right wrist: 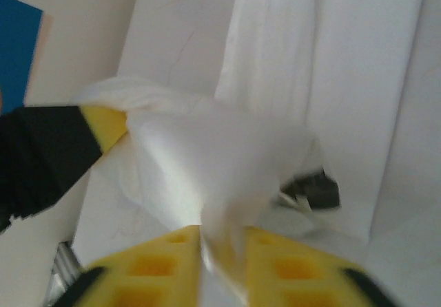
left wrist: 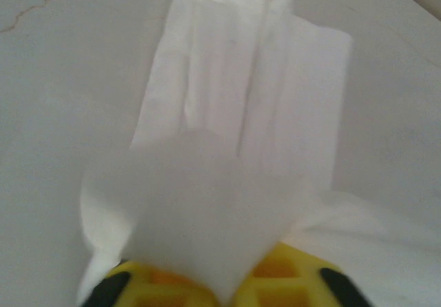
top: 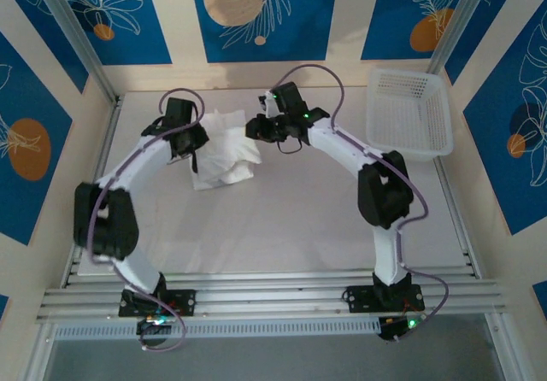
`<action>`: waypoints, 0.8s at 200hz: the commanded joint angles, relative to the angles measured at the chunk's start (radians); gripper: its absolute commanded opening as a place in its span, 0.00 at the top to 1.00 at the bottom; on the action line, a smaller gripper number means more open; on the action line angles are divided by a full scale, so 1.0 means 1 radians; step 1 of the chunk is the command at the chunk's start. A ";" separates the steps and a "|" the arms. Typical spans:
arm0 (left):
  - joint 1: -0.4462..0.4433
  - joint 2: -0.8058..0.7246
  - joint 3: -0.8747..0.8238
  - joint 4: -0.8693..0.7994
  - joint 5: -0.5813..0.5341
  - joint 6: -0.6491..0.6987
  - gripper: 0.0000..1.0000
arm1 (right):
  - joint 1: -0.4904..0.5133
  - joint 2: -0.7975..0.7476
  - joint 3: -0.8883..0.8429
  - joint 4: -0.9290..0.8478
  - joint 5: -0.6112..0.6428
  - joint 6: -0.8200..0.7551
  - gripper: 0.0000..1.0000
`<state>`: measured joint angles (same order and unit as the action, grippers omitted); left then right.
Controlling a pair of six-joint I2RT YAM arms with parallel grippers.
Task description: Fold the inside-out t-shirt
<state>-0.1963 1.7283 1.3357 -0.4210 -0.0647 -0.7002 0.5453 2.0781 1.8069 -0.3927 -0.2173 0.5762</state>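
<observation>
t-shirt bunched, long axis roughly far-near; left pincer, right pincer narrow, pinching cloth.

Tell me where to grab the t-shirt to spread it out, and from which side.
The t-shirt is bunched high in the middle, so pinching there would likely catch several layers. I would take its near-left corner, where the edge lies low on the table, coming from the left with the left gripper, jaws straddling the edge.
</observation>
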 commanded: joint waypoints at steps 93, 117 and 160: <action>0.115 -0.153 -0.380 0.154 0.238 0.050 0.38 | -0.047 -0.125 -0.422 0.133 -0.080 -0.005 0.51; 0.106 -0.120 -0.438 0.191 0.252 0.052 0.46 | 0.002 -0.029 -0.365 0.143 -0.095 0.003 0.51; 0.098 -0.035 -0.451 0.247 0.263 0.038 0.56 | 0.066 0.165 -0.128 0.079 -0.114 -0.002 0.55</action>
<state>-0.0879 1.6791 0.8997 -0.2512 0.1699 -0.6548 0.5930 2.1822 1.5600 -0.3115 -0.2955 0.5690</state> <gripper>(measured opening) 0.461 0.472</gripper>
